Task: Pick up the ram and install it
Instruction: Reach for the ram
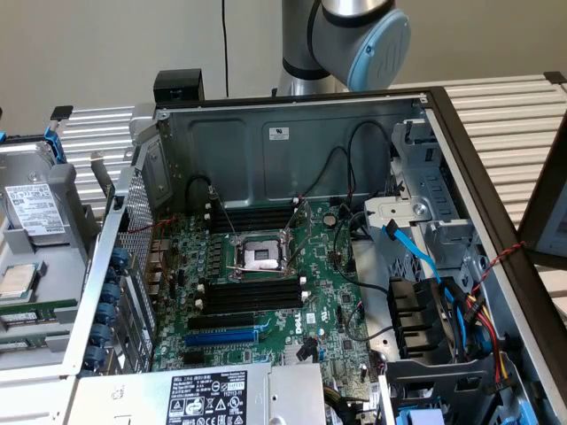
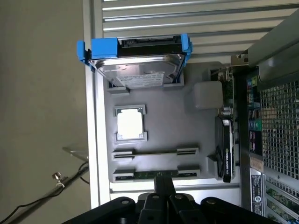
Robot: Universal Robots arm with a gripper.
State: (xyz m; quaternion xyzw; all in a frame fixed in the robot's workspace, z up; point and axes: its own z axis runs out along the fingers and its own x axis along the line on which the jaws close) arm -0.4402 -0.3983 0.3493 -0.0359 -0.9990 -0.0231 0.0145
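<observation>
Gripper | wrist view: black fingers pressed together, tips overlapping middle of ram, contact unclear | ram stands on edge in grey tray, in slot farthest from hard drive, CPU between | exterior view: grey tray at exterior view's left, beside open computer case; motherboard inside, black slots flanking CPU socket

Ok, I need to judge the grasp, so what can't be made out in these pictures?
- Wrist view: the gripper covers the middle of the ram; grip unclear.
- Exterior view: the tray is cut off by that view's left edge.
- Exterior view: the label on the hard drive is too small to read.
</observation>
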